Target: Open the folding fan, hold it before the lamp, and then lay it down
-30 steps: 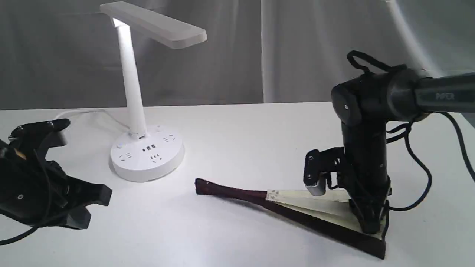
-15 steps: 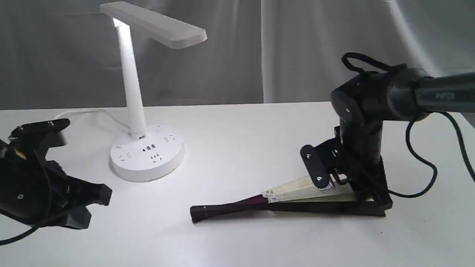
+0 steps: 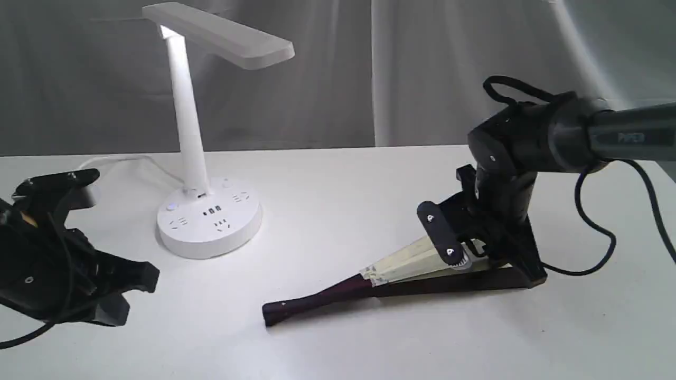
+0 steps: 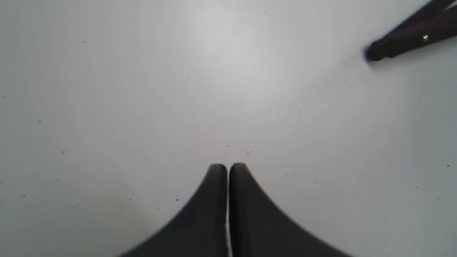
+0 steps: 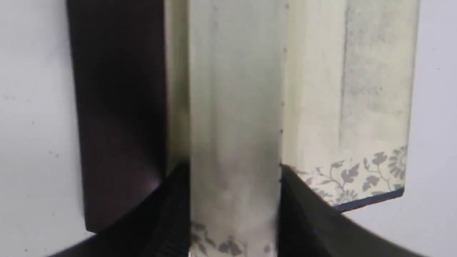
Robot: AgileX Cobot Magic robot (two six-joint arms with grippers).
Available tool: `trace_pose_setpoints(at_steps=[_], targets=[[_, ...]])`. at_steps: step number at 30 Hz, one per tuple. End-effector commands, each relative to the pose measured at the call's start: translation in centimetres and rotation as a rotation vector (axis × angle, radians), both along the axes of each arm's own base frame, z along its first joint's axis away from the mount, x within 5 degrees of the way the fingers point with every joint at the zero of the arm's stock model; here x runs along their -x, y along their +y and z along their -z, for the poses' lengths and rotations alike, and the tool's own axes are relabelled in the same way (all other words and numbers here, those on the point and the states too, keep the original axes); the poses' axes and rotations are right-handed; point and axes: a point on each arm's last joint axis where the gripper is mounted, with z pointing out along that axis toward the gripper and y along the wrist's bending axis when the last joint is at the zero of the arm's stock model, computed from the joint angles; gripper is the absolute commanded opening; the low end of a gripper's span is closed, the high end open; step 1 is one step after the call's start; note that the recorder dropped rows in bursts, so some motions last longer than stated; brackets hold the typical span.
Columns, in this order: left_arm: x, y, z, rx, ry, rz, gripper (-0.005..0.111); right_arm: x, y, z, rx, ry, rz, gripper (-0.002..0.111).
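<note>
The folding fan lies partly spread on the white table, right of centre. Its rounded pivot end points toward the front left, and a maroon guard rests flat. My right gripper stands over the wide end. In the right wrist view it is shut on a stack of cream pleats, with the dark guard outside its fingers. The lamp stands lit at the back left. My left gripper hovers at the front left, shut and empty. The fan's pivot tip shows far from it.
The lamp's flat head overhangs the table toward the centre, and its white cord trails off to the back left. A grey curtain closes off the back. Black cable loops hang from the right arm.
The right gripper has drawn the fan's wide end back and leftward. The fan pivoted, so its pivot end swung toward the front left. The left arm stayed still.
</note>
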Motion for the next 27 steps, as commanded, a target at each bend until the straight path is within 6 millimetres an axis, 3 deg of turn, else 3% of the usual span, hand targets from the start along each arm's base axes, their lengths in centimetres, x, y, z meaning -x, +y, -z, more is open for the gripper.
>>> trace_pose_setpoints(at_steps=[1, 9, 18, 21, 27], targets=[[-0.1, -0.2, -0.2, 0.005, -0.010, 0.004, 0.000, 0.0, 0.3, -1.1, -0.055, -0.047, 0.044, 0.032], [-0.1, -0.2, -0.1, 0.005, -0.008, 0.004, 0.000, 0.1, 0.7, -2.9, -0.135, -0.097, 0.104, 0.048], [-0.1, -0.2, -0.1, 0.005, -0.008, 0.002, 0.000, 0.9, 0.3, -3.1, -0.130, -0.031, 0.228, 0.047], [-0.1, -0.2, -0.1, 0.005, -0.008, 0.002, 0.000, 0.9, 0.3, -3.9, -0.190, -0.071, 0.370, 0.044], [-0.1, -0.2, -0.1, 0.005, -0.008, 0.002, 0.000, 1.1, 0.3, -5.7, -0.417, -0.182, 0.954, 0.042]])
